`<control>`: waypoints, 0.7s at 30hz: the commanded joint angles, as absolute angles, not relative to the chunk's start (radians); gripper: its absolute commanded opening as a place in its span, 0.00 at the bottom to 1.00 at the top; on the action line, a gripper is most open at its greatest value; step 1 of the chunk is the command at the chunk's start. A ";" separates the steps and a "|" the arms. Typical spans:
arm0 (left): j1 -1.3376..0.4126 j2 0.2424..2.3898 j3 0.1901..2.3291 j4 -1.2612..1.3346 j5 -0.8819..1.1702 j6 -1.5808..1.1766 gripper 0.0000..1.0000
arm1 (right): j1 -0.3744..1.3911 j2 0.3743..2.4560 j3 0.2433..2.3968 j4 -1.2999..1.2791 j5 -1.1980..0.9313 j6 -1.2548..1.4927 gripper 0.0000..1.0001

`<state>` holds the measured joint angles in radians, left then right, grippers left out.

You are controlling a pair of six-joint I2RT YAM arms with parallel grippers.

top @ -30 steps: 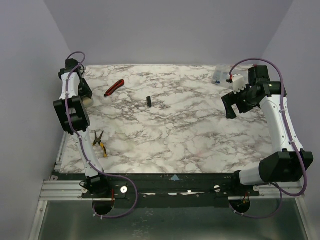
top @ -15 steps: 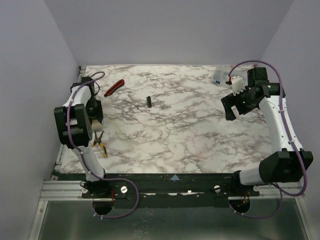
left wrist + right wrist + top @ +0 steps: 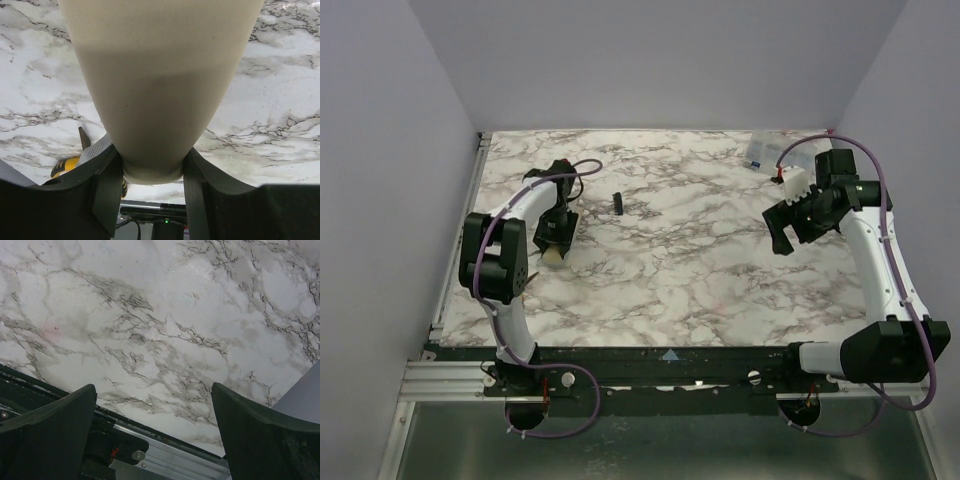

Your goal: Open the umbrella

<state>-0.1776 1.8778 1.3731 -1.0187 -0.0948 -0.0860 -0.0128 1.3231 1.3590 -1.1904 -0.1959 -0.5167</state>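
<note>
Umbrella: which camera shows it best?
The left wrist view: the umbrella fills it, pinched in the left claw. The top view shows only a pale tip of it; the right wrist view shows none.

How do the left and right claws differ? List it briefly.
The left claw is closed on the umbrella at its narrow end; the right claw holds nothing. The left claw's jaws stand part-closed; the right claw's, wide apart. Both are black, above the marble table.
</note>
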 commanded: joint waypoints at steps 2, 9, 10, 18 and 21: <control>-0.215 1.980 1.380 -1.064 -0.089 -0.021 0.26 | -0.015 1.283 1.320 -1.183 -0.180 -0.526 1.00; -0.299 1.985 1.414 -1.155 -0.056 0.028 0.28 | -0.015 1.245 1.292 -1.191 -0.161 -0.514 1.00; -0.315 1.991 1.426 -1.174 -0.035 0.022 0.28 | -0.015 1.239 1.288 -1.193 -0.161 -0.512 1.00; -0.482 2.044 1.507 -1.194 0.144 -0.056 0.29 | -0.015 1.191 1.257 -1.204 -0.141 -0.489 1.00; -0.559 2.078 1.566 -1.171 0.194 -0.099 0.29 | -0.015 1.184 1.253 -1.212 -0.143 -0.474 1.00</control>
